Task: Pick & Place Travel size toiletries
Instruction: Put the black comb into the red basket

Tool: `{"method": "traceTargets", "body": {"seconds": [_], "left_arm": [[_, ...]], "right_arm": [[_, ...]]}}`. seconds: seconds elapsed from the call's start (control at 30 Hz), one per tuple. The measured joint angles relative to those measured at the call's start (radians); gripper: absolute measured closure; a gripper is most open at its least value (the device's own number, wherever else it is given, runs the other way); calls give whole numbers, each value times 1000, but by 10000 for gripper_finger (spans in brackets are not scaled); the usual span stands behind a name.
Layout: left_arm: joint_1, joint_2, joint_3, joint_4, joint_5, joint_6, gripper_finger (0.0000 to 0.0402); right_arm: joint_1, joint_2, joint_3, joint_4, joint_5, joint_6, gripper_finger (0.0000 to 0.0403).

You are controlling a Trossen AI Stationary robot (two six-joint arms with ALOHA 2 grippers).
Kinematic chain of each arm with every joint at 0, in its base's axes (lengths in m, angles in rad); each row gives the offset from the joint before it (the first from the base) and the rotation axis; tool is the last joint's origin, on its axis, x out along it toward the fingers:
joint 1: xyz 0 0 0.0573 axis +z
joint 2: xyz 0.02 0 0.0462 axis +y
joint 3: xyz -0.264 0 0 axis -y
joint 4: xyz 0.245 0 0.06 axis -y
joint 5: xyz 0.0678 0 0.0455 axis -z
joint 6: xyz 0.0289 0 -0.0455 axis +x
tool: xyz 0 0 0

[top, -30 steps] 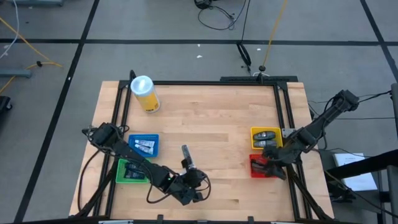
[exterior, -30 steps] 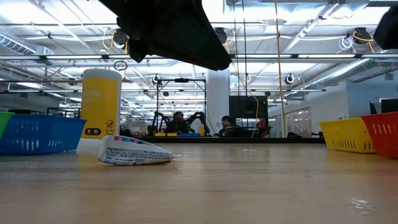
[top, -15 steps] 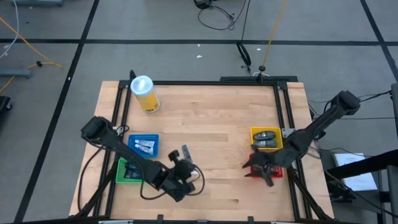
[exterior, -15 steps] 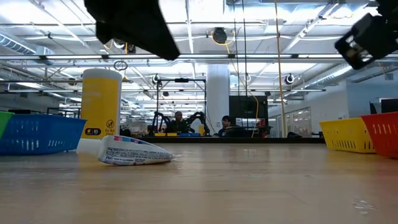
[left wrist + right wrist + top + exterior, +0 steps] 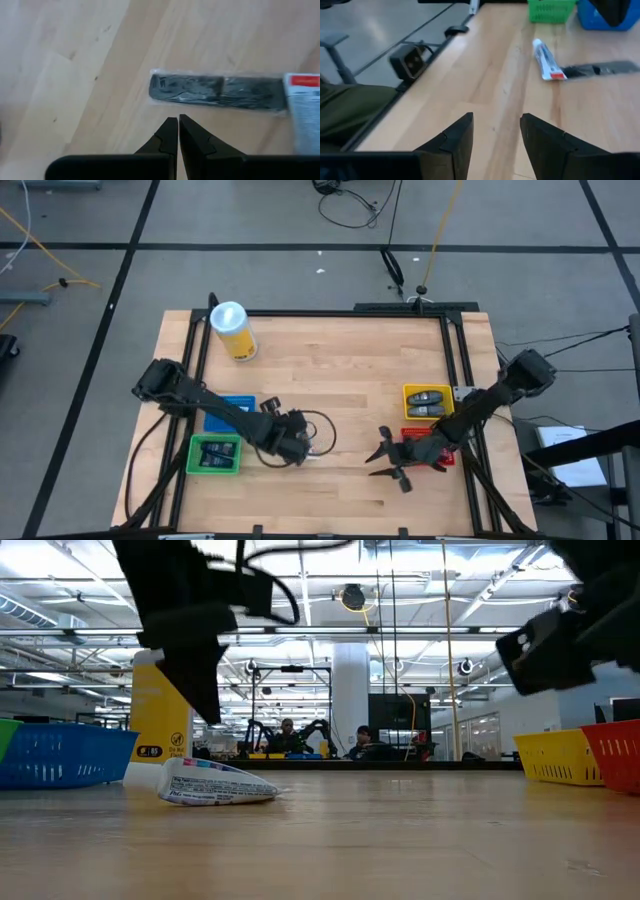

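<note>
A small white tube point(image 5: 548, 61) with a red end lay flat on the bare wooden surface point(image 5: 350, 380), and a dark flat packet point(image 5: 217, 91) in clear wrap lay touching its red end. In the left wrist view the packet lay just ahead of the left hand's point(image 5: 177, 131) fingertips point(image 5: 169, 129), which were pressed together with nothing between them. From above, the left hand point(image 5: 290, 442) hung over the middle of the surface, beside the tube. From table height, the tube point(image 5: 215, 783) rested on its side in front of a yellow cylinder point(image 5: 160, 705).

The right hand point(image 5: 392, 463) hovered well to the side of the two items, near the front edge, its fingers point(image 5: 451, 140) spread apart and holding nothing. Behind it stood a red bin point(image 5: 407, 451) and, beyond that, a yellow bin point(image 5: 411, 392) with dark oval pieces point(image 5: 430, 396) inside. On the far side of the left hand sat a blue bin point(image 5: 228, 423) and a green bin point(image 5: 195, 458) with dark items point(image 5: 216, 451) in it. The yellow cylinder point(image 5: 233, 332) with its white lid stood at the far corner, well apart from both hands.
</note>
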Motion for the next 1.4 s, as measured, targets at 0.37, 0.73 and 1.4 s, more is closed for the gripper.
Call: {"method": "traceTargets", "body": {"seconds": [0.37,0.73,1.4], "left_arm": [[75,1,-206,389,85,35,383],[100,14,-294,1062,86,227,383],[88,25,-263,493,46,-158,398]], "right_arm": [[-19,60,0,6,-3,43,248],[-21,60,0,2,-2,44,248],[-25,60,0,7,-1,60,248]]}}
